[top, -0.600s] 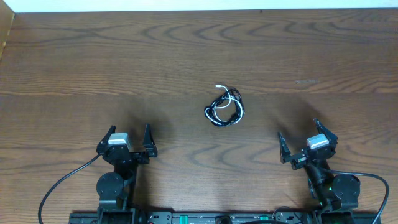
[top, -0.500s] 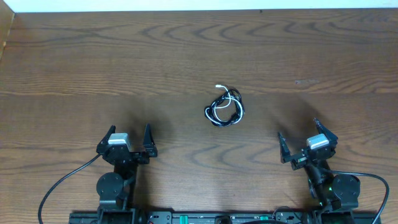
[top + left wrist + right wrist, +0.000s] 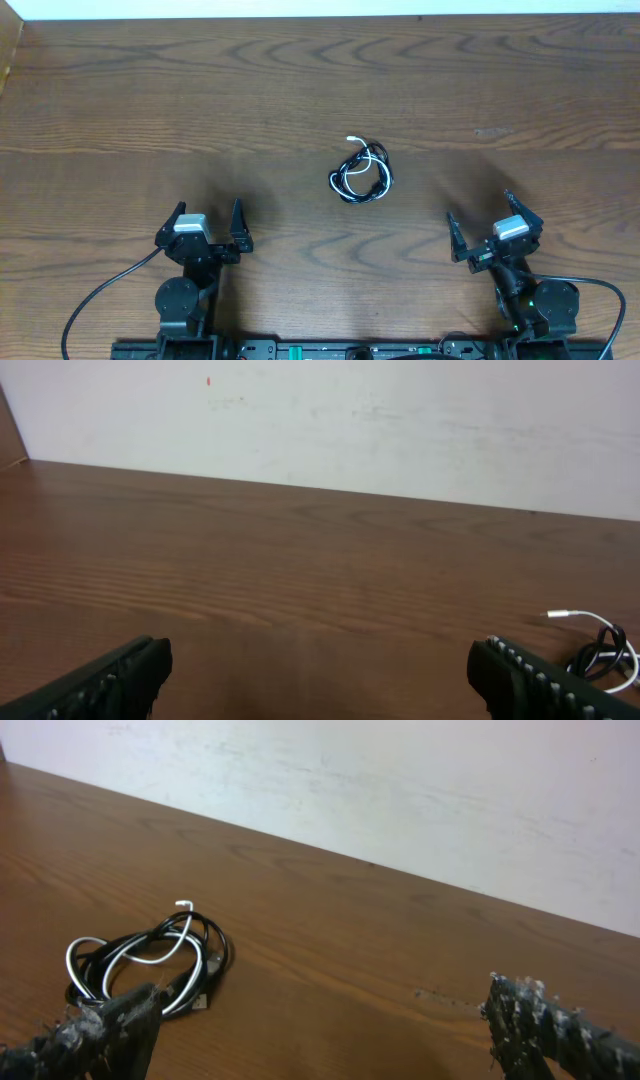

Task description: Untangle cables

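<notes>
The cables (image 3: pixel 361 172), one black and one white, lie coiled together in a small tangle at the middle of the wooden table (image 3: pixel 120 120). A white plug end sticks out at the tangle's upper left. The tangle shows at the left in the right wrist view (image 3: pixel 145 965) and at the far right edge in the left wrist view (image 3: pixel 600 653). My left gripper (image 3: pixel 208 224) is open and empty near the front left. My right gripper (image 3: pixel 484 219) is open and empty near the front right. Both are well short of the cables.
A white wall (image 3: pixel 320 420) runs along the far edge of the table. Thick black arm wires (image 3: pixel 95 295) trail from the arm bases at the front edge.
</notes>
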`<state>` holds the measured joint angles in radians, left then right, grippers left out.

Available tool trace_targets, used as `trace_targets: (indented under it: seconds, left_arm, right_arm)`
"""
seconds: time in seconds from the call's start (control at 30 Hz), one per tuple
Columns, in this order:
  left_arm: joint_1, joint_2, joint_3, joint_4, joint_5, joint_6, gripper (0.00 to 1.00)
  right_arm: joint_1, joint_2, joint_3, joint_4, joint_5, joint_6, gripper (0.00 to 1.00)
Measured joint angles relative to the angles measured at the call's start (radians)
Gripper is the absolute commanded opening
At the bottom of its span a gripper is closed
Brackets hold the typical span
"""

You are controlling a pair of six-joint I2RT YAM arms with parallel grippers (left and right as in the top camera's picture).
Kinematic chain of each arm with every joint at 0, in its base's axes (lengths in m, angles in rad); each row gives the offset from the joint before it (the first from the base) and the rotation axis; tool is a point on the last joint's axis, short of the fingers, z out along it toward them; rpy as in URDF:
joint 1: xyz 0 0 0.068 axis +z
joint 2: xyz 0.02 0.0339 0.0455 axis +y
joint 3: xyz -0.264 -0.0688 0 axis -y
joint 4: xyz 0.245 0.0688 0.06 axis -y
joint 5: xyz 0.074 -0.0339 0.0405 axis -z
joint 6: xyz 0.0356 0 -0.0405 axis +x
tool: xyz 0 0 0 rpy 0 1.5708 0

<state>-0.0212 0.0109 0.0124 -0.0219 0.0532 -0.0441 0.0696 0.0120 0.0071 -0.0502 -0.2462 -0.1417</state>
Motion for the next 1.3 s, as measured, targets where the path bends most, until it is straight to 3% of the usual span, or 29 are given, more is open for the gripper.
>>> trace_targets:
  seconds: [0.8, 1.3]
  left_arm:
    - [0.0, 0.0, 0.0, 0.003, 0.002, 0.0, 1.0]
    - [0.0, 0.0, 0.001, 0.022, 0.174, 0.0, 0.99]
  right_arm:
    - [0.0, 0.0, 0.0, 0.0, 0.009, 0.0, 0.99]
    - [0.0, 0.0, 0.0, 0.015, -0.158, 0.0, 0.99]
